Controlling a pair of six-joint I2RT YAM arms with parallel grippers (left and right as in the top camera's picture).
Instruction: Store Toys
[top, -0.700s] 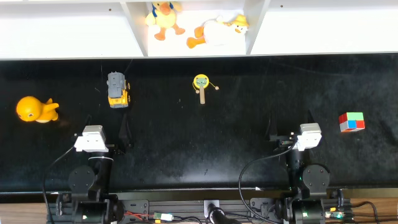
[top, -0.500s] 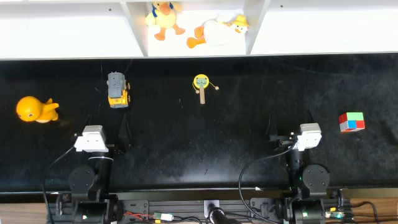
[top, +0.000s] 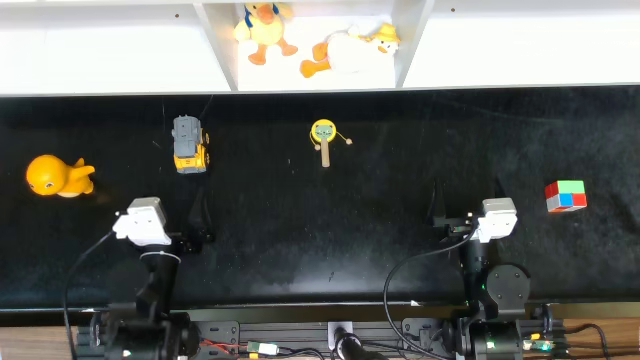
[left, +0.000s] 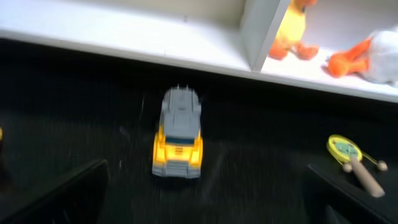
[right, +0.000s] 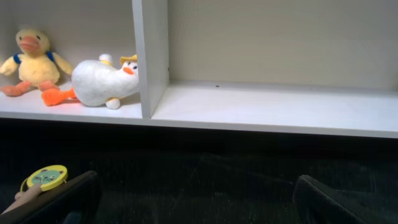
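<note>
Shelved: yellow plush (top: 262, 28), white plush (top: 345, 50). Remaining on table (top: 400, 200): truck (top: 189, 143), rattle (top: 324, 135), orange duck (top: 55, 175), cube (top: 565, 195). Wide, empty: left gripper (left: 206, 167), right gripper (right: 196, 179).

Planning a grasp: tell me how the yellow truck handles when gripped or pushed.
The toy truck looks like hard plastic, probably stiff and light. It seems to sit on wheels, lengthwise toward the shelf, so a push that way may roll it.

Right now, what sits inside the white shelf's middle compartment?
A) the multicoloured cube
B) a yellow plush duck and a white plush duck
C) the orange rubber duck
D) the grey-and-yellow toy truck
B: the yellow plush duck and white plush duck lie in that shelf compartment.
</note>
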